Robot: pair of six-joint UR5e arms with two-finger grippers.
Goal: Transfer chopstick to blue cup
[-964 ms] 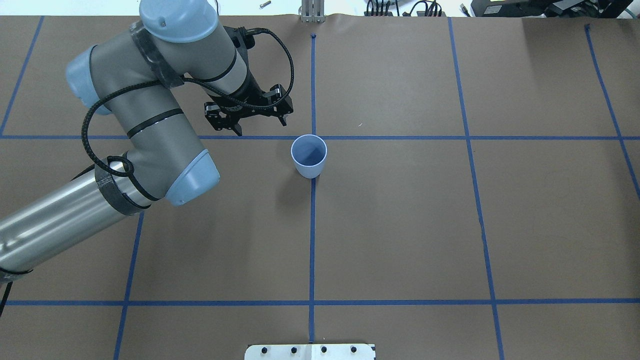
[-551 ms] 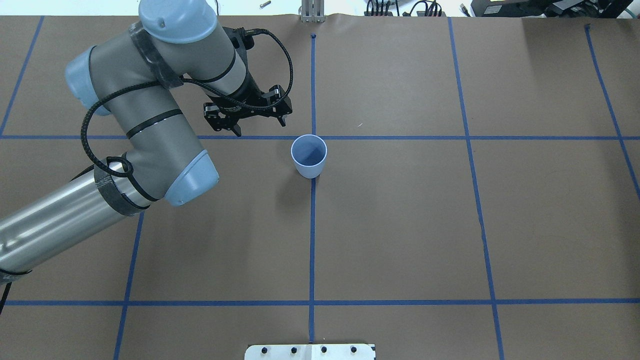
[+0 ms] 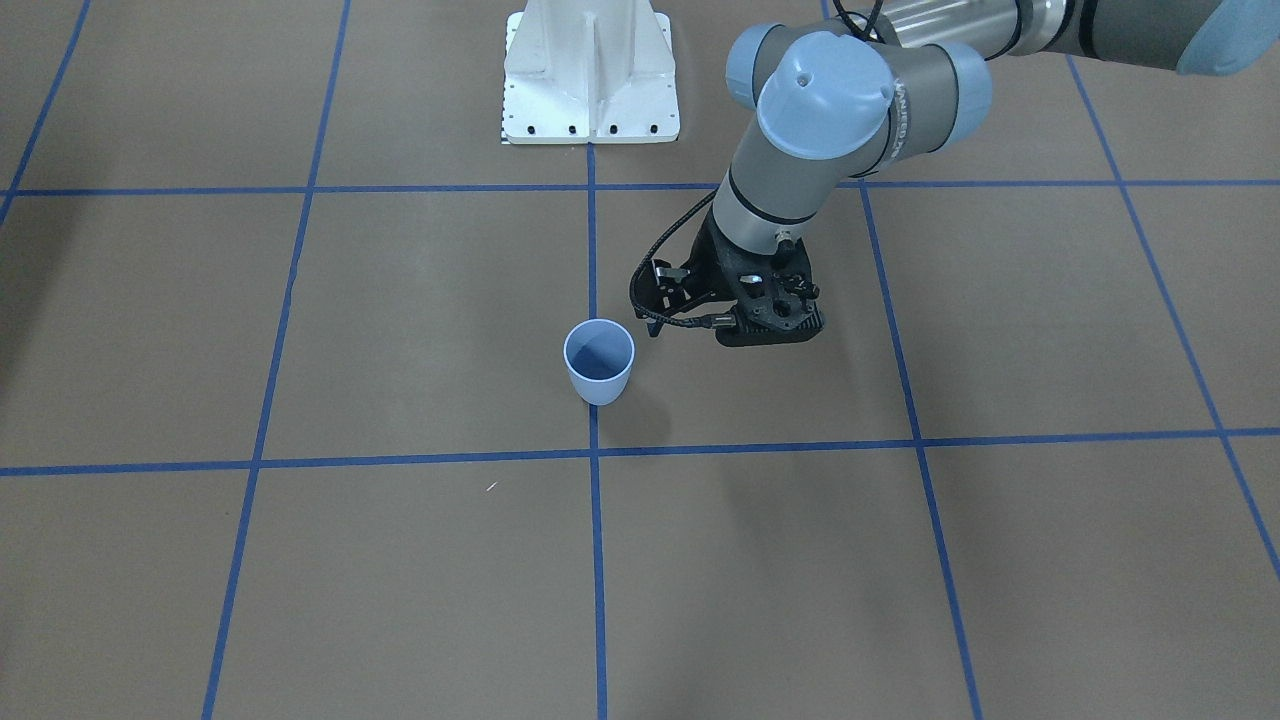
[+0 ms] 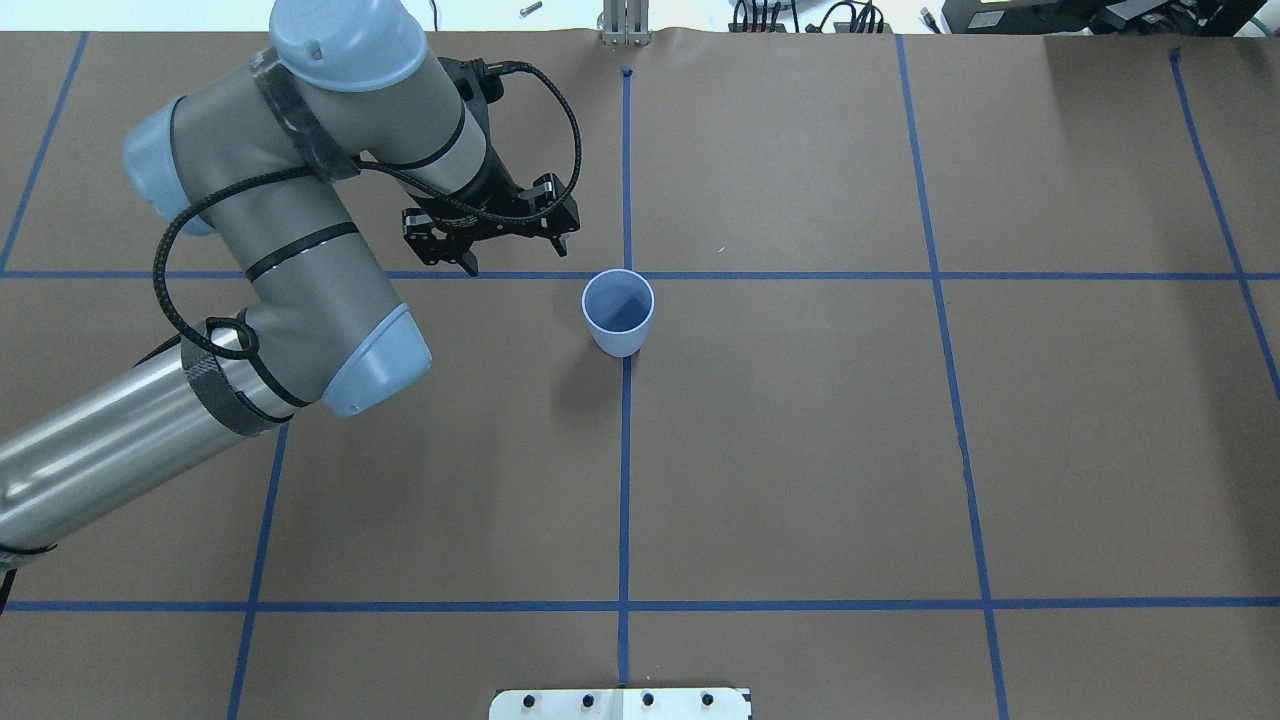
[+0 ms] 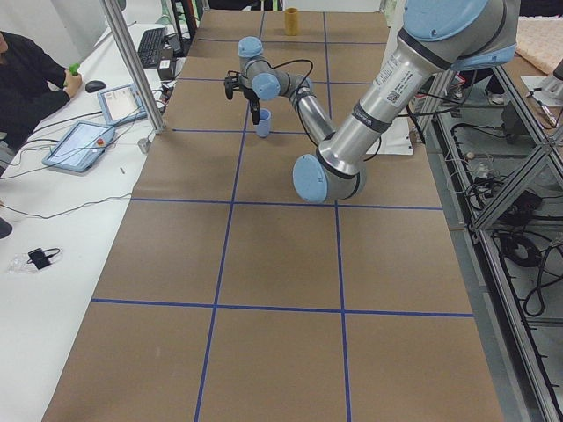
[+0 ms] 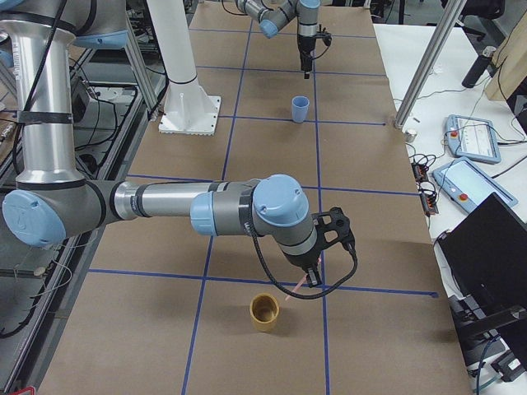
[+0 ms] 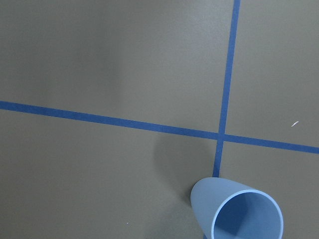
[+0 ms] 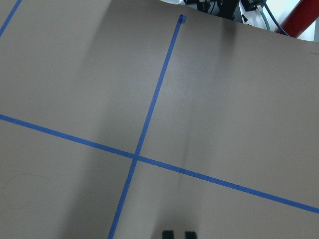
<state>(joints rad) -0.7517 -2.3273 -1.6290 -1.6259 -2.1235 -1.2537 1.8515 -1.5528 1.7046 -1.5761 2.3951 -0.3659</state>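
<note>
One elbow-bent left arm (image 4: 290,230) | left fingers (image 4: 468,262) apart, pointing down beside blue cup (image 4: 618,312) | right fingers (image 8: 168,234): cannot tell

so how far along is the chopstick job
Nothing looks done: the blue cup is empty. In hand: the left gripper hangs open beside it; the right gripper is near a tan cup, whether it holds the chopstick I cannot tell. Left: getting the chopstick into the blue cup.

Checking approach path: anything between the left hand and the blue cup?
No object. In the overhead view, between the left hand and the blue cup there is only bare brown table paper, crossed by a blue tape line.
</note>
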